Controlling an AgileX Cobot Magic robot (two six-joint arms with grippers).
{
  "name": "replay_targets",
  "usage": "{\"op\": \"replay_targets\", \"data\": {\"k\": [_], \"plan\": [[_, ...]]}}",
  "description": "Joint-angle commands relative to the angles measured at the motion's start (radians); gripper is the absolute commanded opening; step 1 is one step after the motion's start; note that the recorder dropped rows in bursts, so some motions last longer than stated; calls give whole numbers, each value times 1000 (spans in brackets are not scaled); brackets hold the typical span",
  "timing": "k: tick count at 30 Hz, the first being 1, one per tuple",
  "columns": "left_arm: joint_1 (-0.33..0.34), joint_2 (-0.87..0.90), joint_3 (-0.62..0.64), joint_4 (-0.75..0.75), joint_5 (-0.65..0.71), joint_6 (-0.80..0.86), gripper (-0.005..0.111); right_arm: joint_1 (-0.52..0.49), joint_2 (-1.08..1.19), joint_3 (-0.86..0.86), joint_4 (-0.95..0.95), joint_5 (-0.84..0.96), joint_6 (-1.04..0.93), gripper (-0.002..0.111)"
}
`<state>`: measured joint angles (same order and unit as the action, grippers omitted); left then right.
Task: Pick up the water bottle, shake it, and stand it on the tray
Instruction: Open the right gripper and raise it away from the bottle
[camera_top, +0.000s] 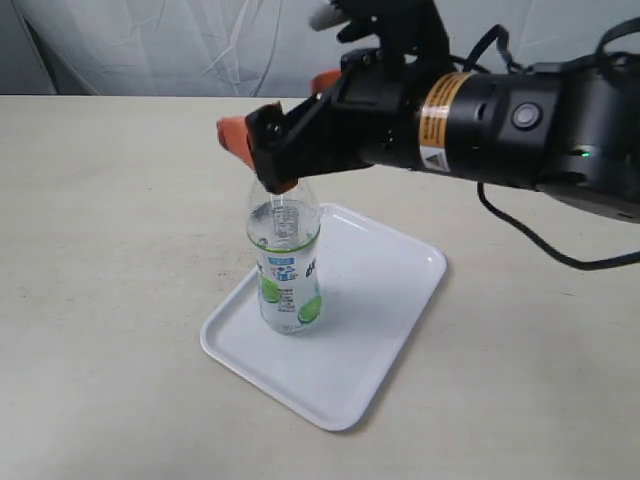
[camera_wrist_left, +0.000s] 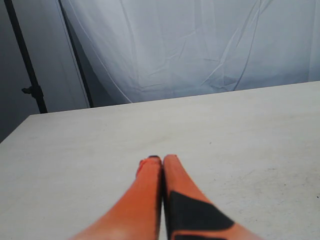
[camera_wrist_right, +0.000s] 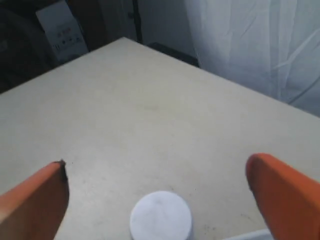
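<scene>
The water bottle (camera_top: 285, 262) stands upright on the white tray (camera_top: 380, 330), near the tray's left side. Its clear body and lime label show; its cap is hidden in the exterior view behind the right gripper (camera_top: 275, 130). That gripper is open just above the bottle's top, orange fingers spread wide. In the right wrist view the white cap (camera_wrist_right: 160, 216) sits between and below the two orange fingers (camera_wrist_right: 37, 202), touching neither, and a sliver of tray rim (camera_wrist_right: 250, 235) shows. The left gripper (camera_wrist_left: 162, 159) is shut on nothing, over bare table.
The beige table (camera_top: 110, 250) stretches around the tray. A white curtain (camera_wrist_left: 200, 45) hangs behind the table's far edge, with a dark stand pole (camera_wrist_left: 27, 65) beside it. The right arm's black body and cable (camera_top: 520, 110) hang over the table's right part.
</scene>
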<state>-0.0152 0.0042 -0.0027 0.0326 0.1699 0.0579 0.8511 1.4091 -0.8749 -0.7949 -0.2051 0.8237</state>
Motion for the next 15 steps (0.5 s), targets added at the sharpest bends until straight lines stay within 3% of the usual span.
{"op": "replay_targets", "data": {"k": [1, 4, 6, 15], "plan": [[-7, -4, 3, -1, -12, -3, 2, -1, -81, -12, 18, 96, -4, 58], [-7, -4, 3, -1, -12, -3, 2, -1, -113, -28, 7, 253, -26, -1], [-7, -4, 3, -1, -12, -3, 2, -1, -129, -30, 7, 307, -28, 3], [-7, -4, 3, -1, -12, -3, 2, -1, -148, -27, 11, 436, -28, 3]]}}
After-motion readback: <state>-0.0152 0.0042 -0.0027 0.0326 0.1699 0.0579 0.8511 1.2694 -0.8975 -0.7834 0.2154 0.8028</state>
